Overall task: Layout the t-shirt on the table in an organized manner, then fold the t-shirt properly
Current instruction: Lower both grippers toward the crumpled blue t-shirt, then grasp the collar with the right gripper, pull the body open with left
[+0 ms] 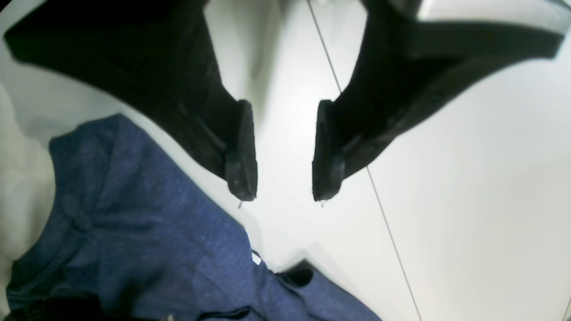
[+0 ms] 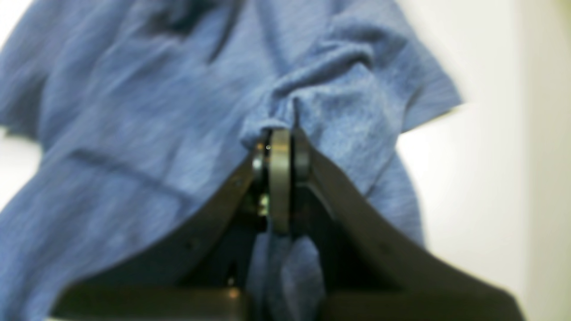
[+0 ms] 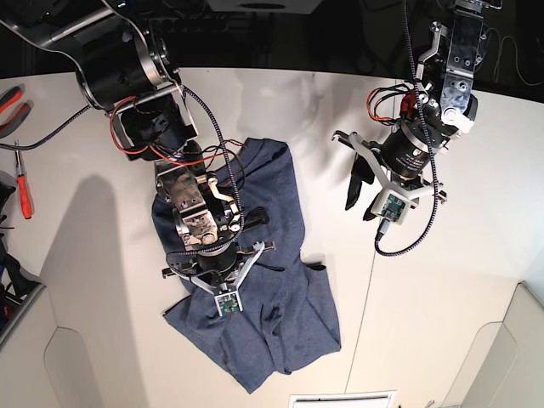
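Observation:
The navy-blue t-shirt [image 3: 280, 280] lies crumpled on the white table [image 3: 442, 289], left of the middle in the base view. My right gripper [image 2: 280, 136] points down onto it and is shut on a bunched fold of the cloth; in the base view the right gripper [image 3: 217, 270] stands over the shirt's middle. My left gripper [image 1: 281, 196] is open with nothing between its fingers [image 1: 241, 156]. It hovers over bare table beside the shirt's edge [image 1: 134, 223]. In the base view the left gripper [image 3: 350, 170] is to the right of the shirt. No lettering shows.
Red-handled pliers [image 3: 23, 191] and another tool [image 3: 8, 95] lie at the table's far left. A thin dark seam [image 1: 379, 200] crosses the tabletop under the left gripper. White panels [image 3: 510, 348] stand at the near corners. Cables [image 3: 212, 153] hang off both arms.

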Robot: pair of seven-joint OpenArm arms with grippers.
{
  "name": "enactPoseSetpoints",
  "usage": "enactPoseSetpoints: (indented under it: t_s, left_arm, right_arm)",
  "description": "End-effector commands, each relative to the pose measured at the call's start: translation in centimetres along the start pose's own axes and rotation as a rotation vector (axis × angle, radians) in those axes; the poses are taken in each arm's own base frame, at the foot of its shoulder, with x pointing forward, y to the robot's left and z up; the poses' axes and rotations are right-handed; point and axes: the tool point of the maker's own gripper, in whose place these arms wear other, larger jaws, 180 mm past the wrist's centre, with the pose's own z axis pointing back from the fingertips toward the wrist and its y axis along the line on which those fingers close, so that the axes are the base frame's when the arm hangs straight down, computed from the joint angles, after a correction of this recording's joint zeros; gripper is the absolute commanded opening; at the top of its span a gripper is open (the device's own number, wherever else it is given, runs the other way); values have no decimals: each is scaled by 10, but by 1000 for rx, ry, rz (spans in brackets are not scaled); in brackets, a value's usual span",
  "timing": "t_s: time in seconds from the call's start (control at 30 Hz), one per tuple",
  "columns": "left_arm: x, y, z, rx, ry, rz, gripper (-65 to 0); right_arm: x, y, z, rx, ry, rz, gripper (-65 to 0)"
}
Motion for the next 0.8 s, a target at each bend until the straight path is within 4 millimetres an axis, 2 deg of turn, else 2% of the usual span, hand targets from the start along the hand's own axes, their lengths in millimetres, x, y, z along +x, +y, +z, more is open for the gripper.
enactPoseSetpoints:
  t_s: [0.0, 0.2, 0.33, 0.47, 0.57, 0.63, 0.77]
  left_arm:
    - [13, 4, 0, 8, -43, -4, -407]
    - [13, 4, 1, 8, -43, -3, -407]
    - [13, 4, 0, 9, -43, -3, -407]
    - [13, 4, 0, 8, -43, -3, -407]
    - [13, 4, 0, 7, -44, 0, -407]
    - [14, 3, 1, 3, -50, 16, -407]
    - [15, 3, 0, 1, -51, 20, -407]
  right_arm:
    - [32, -12, -2, -51, -84, 22, -650]
    - [47, -53, 3, -212, -134, 84, -650]
    - [49, -105, 13, -396, -159, 113, -650]
    - [49, -163, 32, -612, -183, 175, -650]
    - [47, -196, 46, -736, -194, 190, -650]
    - [45, -207, 49, -757, -186, 187, -650]
    - [37, -227, 54, -801, -160, 137, -465]
